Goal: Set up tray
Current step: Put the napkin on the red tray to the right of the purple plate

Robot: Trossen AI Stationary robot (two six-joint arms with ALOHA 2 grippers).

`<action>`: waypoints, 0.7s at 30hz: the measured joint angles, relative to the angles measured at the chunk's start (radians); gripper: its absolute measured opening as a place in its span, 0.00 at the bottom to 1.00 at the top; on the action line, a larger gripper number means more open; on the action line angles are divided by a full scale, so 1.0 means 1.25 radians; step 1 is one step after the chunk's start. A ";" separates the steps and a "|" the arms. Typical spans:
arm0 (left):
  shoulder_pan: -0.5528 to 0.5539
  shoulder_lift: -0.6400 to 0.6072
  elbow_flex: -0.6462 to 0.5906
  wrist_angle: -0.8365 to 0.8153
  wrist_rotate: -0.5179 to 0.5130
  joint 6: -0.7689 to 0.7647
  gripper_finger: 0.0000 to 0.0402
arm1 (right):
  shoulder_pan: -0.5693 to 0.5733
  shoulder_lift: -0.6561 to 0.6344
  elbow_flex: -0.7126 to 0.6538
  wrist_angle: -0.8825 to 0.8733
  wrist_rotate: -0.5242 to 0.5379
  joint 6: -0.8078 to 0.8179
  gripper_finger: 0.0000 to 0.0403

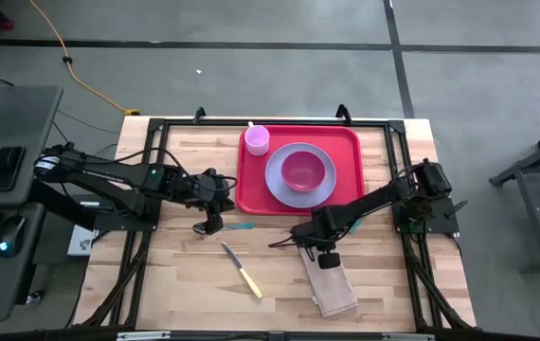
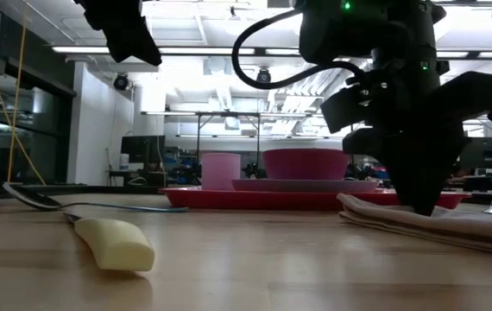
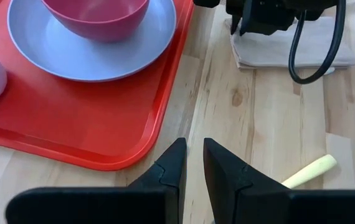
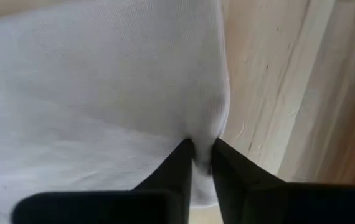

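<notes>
Red tray (image 1: 251,194) sits at the far centre of the wooden desk (image 1: 185,284), flat, long side running left-right. On it: lavender plate (image 1: 275,180) with a magenta bowl (image 1: 301,171) in the middle, pink cup (image 1: 257,140) in the tray's far-left corner.

Right claw (image 1: 328,261) is down on the folded white napkin (image 1: 338,294) lying on the desk near the front edge, right of centre, just clear of the tray. Right wrist view shows the fingers nearly together with a pinch of napkin cloth bunched between the tips (a fold of fabric at the napkin's edge, bare wood beside it). In the low view the napkin (image 2: 436,226) lies on the desk under the claw.

Left claw (image 1: 206,225) hovers above the desk just beside the tray's near-left corner, fingers (image 3: 168,177) close together with a narrow gap, nothing between them.

Knife with a cream handle (image 1: 242,270) lies on the desk front of centre, apart from tray and napkin. A spoon (image 2: 30,200) lies behind it in the low view.
</notes>
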 joint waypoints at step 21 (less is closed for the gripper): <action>0.000 0.000 0.000 0.000 0.000 0.000 0.21 | -0.003 -0.002 -0.002 -0.070 -0.008 0.101 0.00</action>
